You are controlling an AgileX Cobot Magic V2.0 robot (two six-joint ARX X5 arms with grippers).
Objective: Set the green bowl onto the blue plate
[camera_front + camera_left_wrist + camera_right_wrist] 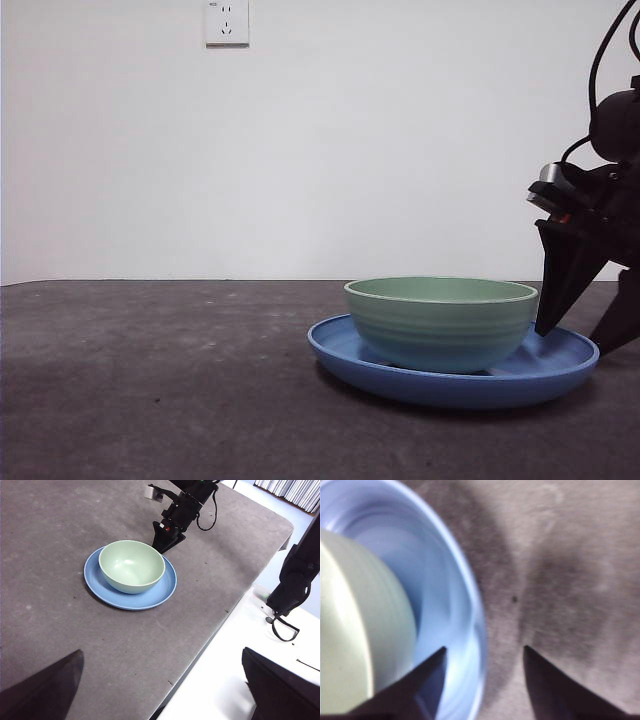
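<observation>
Bowl on plate: from my remote station I see the green bowl (441, 322), pale mint with faint horizontal ridges and a lighter rim, seated inside the blue plate (340, 352), a wide, glossy, shallow dish with a sloping raised rim, at lower right of the front frame. Both rest on a dark grey, grainy, speckled surface (150, 380).

The right pincer (590, 332) hangs at the right edge of the front frame, its two black wedge-shaped jaws apart and gripping nothing; in its own wrist view they straddle the plate's rim, one tip above the blue glaze, the other above the bare surface, just beside the bowl's wall.

The left pincer (160, 690) sits well apart from the dishes, its dark jaws spread wide and empty.

A white wall socket (227, 21) shows at top centre of the front frame.
</observation>
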